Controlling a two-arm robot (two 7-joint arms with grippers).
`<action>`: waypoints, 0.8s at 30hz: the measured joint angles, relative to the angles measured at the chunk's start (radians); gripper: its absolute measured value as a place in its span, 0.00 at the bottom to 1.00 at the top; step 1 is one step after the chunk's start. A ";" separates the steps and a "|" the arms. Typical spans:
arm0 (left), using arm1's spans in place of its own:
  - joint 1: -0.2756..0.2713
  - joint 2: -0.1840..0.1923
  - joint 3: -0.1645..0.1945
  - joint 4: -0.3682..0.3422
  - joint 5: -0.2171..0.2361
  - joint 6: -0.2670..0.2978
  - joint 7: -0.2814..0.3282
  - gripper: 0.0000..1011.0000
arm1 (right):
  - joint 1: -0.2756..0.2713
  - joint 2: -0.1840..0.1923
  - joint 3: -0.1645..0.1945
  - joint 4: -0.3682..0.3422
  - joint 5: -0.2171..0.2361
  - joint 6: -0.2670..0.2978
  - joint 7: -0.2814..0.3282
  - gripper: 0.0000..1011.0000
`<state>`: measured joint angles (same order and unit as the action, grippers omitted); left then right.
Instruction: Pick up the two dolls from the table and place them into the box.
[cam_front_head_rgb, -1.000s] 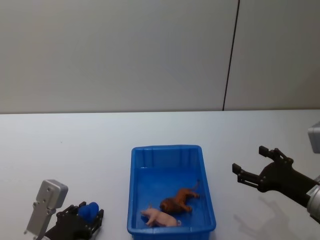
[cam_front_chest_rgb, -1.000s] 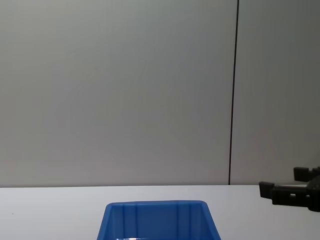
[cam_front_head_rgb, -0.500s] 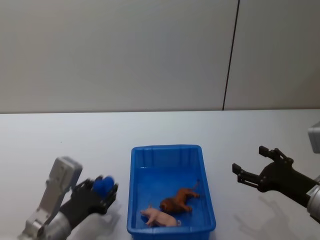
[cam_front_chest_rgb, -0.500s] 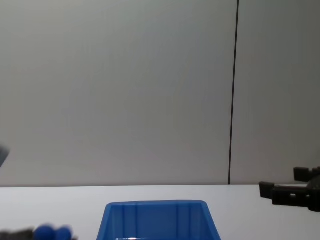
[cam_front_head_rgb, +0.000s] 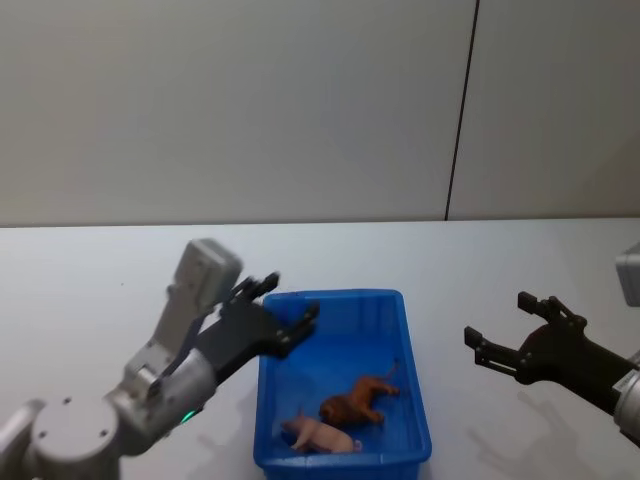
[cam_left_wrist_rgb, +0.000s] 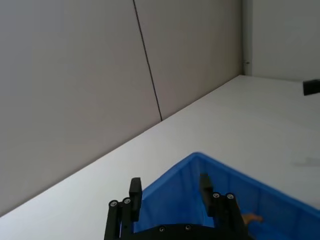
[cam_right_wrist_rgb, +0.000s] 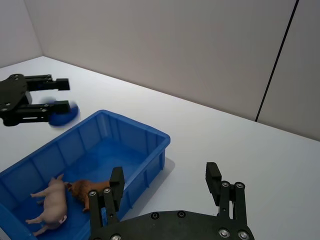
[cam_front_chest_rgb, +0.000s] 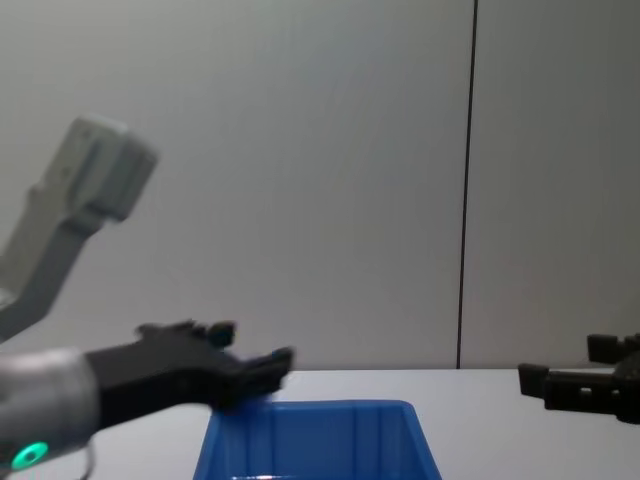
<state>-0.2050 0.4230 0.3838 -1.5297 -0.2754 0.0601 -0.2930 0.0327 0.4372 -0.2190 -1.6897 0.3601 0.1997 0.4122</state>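
Dolls, a pig (cam_front_head_rgb: 320, 434) and a lion (cam_front_head_rgb: 358, 400), lay in the box (cam_front_head_rgb: 336, 301).
Left gripper (cam_front_head_rgb: 282, 304) hung spread above its rim; right gripper (cam_front_head_rgb: 508, 332) gaped over the white table (cam_front_head_rgb: 120, 270), grey wall (cam_front_head_rgb: 230, 100) behind.

Grey jointed left arm (cam_front_head_rgb: 150, 385) with green light, black screw-studded tool (cam_front_head_rgb: 278, 312).

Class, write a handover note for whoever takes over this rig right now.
Left tool: open, over the far left corner of the bright blue ribbed plastic box. A small blurred blue thing shows at its fingertips; I cannot tell if it is held.
Right tool: open, empty, above the white table right of the box.
Pink pig doll and brown lion doll: lying inside the box.
Not done yet: blue thing still to go in.
Left: probably releasing the blue thing into the box.
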 joint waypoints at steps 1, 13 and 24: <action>-0.008 -0.008 0.003 0.003 0.004 0.002 -0.004 0.70 | 0.000 0.000 0.000 0.000 0.000 0.000 0.000 0.99; -0.100 -0.096 0.026 0.053 0.030 0.013 -0.040 0.99 | 0.000 0.000 0.000 0.000 0.000 0.000 0.000 0.99; -0.128 -0.122 0.025 0.064 0.025 -0.002 -0.023 0.99 | 0.000 0.000 0.000 0.000 0.000 0.000 0.000 0.99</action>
<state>-0.3333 0.3013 0.4088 -1.4657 -0.2503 0.0579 -0.3159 0.0327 0.4372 -0.2190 -1.6897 0.3601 0.1997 0.4122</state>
